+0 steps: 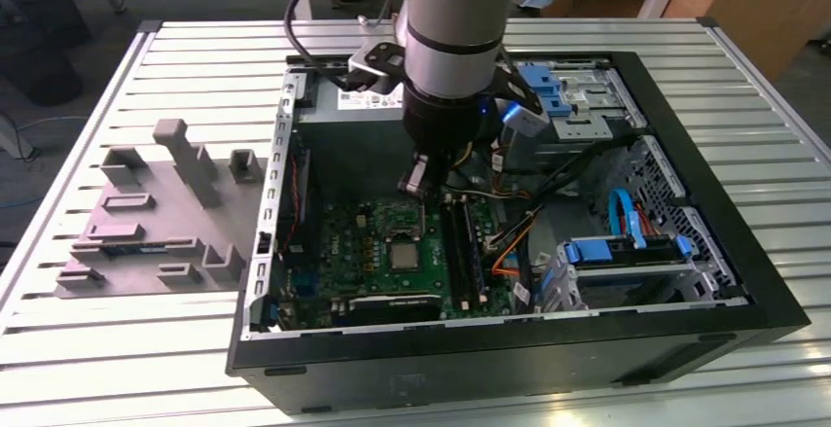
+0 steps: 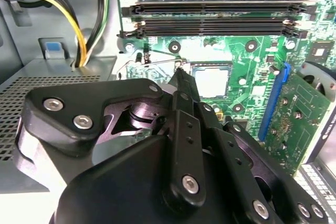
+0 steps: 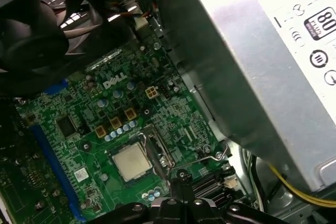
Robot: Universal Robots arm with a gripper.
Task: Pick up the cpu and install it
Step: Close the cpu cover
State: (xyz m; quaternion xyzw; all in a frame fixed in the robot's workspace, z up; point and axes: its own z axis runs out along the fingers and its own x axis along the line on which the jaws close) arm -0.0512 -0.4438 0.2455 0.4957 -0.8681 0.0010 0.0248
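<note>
Standing over an open black PC case [image 1: 727,281] that lies on its side on a slatted aluminium table [image 1: 117,369], the single arm [image 1: 452,18] reaches down into the case, its gripper [image 1: 418,182] hanging just above the green motherboard [image 1: 350,252]. In both wrist views the two black fingers [image 2: 184,85] come together to one narrow tip with no gap visible between them and nothing clamped there. The cpu [image 3: 131,162], silvery-grey and square, sits flat inside the metal-framed socket [image 3: 157,153] on the board, apart from the fingertip, which stands near the socket's edge; the second wrist view shows the same chip [image 2: 211,81] just beyond the tip, and the exterior view shows it as a pale square [image 1: 405,255] in the middle of the board, below the gripper. A thin wire lever [image 3: 220,153] lies beside the socket. Long black memory slots [image 2: 215,17] run along the board beyond the cpu in the second wrist view. A blue expansion slot [image 3: 50,158] runs along the board on the far side of the cpu from the lever. A large grey power supply [image 3: 262,77] with a white label stands close by the socket, with yellow and black cables [image 2: 79,24] trailing near it. Blue drive brackets [image 1: 617,250] sit toward the exterior view's right of the case. A grey moulded parts tray [image 1: 156,213] rests on the table at the exterior view's left, well apart from the case's interior.
</note>
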